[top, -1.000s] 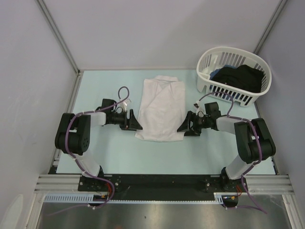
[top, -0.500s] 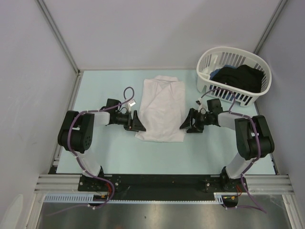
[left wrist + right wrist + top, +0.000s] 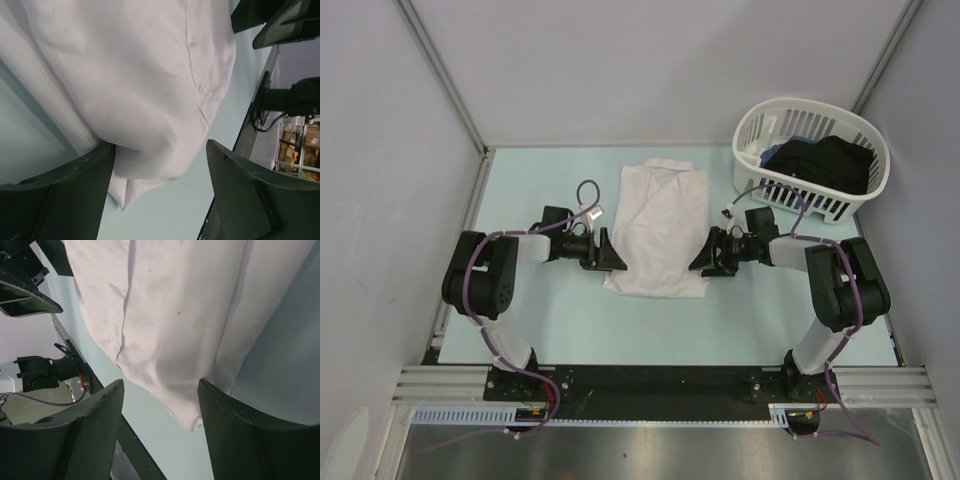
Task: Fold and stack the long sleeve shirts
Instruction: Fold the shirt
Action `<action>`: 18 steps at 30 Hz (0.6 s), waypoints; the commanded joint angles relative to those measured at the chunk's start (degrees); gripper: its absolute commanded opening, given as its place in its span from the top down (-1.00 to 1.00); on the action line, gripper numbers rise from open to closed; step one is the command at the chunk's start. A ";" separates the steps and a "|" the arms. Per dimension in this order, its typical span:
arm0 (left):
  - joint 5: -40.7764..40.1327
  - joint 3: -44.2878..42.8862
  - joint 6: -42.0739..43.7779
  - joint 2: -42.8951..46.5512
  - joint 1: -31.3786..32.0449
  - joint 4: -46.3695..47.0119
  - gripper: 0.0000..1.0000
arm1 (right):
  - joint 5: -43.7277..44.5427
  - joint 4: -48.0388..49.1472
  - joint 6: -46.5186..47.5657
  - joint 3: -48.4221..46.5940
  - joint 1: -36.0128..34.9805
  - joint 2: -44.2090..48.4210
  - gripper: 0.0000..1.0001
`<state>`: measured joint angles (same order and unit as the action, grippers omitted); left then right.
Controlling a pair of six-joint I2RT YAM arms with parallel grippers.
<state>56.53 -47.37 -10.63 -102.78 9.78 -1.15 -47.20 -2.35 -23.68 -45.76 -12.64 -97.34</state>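
White shirt [image 3: 660, 225] lies mid-table [image 3: 550, 310], narrowed to a long panel, with left gripper [image 3: 608, 254] spread wide and right gripper [image 3: 706, 258] part open at its near corners, pinching nothing; crosswise fold and stacking look undone, dark clothes [image 3: 825, 165] waiting in basket [image 3: 798, 197].

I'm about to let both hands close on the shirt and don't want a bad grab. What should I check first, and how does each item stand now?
1. Left hand open: ok, fingers spread wide.
2. Right hand open: ok, fingers spread part way.
3. Hands on opposite sides of the white shirt, towards its near end: ok.
4. Shirt's near corner framed between each hand's fingers in the wrist views: ok.
5. A finger slid under the cloth: cannot tell.
6. Shirt apart from the basket: ok.
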 commanded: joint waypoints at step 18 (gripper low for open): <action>-5.47 7.12 -7.65 5.76 3.05 5.18 -0.54 | -0.88 -0.29 1.09 2.43 0.95 0.13 -0.20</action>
<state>50.78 -41.04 -16.71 -96.71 10.52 1.41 -47.27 -3.14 -23.44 -43.90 -11.81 -98.26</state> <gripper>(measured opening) 0.777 0.622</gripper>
